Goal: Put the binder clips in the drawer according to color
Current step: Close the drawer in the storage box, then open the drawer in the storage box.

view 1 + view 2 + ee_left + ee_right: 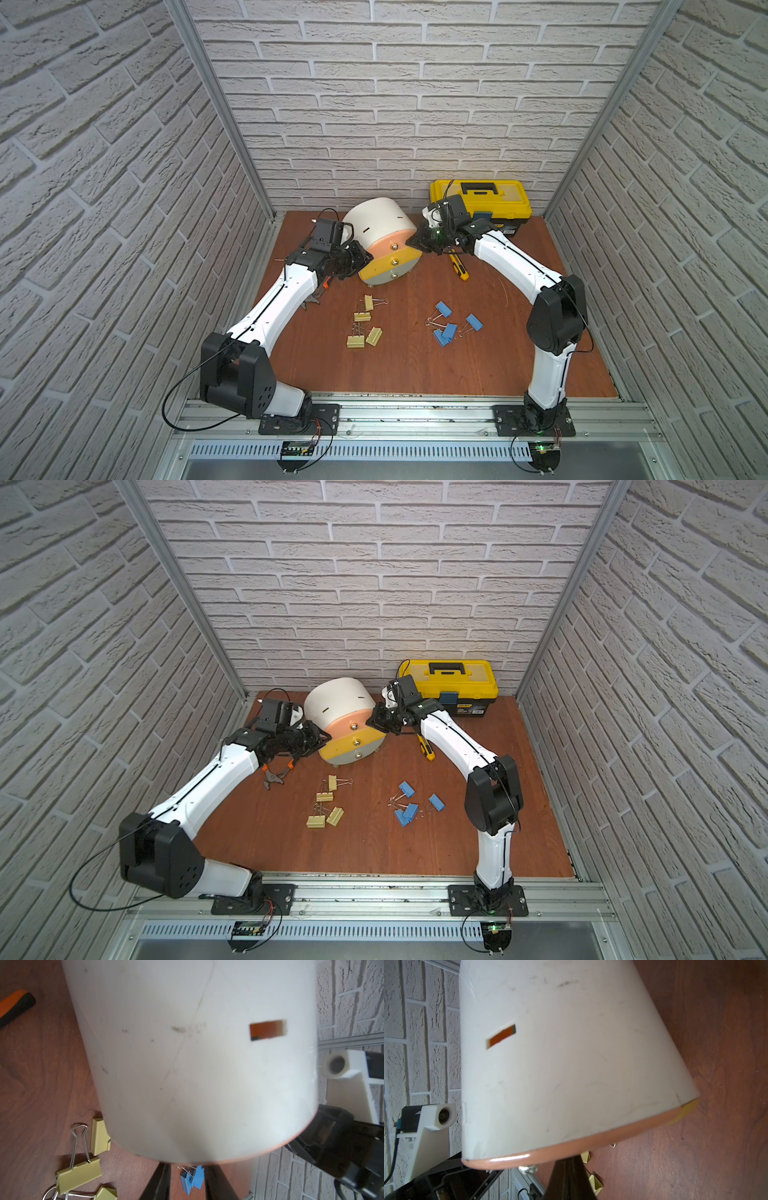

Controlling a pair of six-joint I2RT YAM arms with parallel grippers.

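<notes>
Both claws flank the drawer (384, 245) — the left claw (365, 258) sits at the edge of its yellow front, the right claw (411, 241) at the edge of the peach front, the left with its jaws part open and the right with its jaws closed together. Whether either tip actually touches the cabinet cannot be told from above. That white barrel-shaped cabinet stands tilted toward the back of the table (415, 365), its three fronts pushed in, brass knobs facing the camera in both top views. Four pale yellow binder clips (365, 324) lie loosely grouped on the wood in front of it, and four blue binder clips (451, 326) lie in a second group well apart from them, nearer the right arm. No teal clips show anywhere. A yellow-black utility knife (458, 267) lies beside the right arm, pliers (276, 776) with orange grips lie under the left arm, and a yellow-and-black toolbox (482, 205) stands against the back wall.
</notes>
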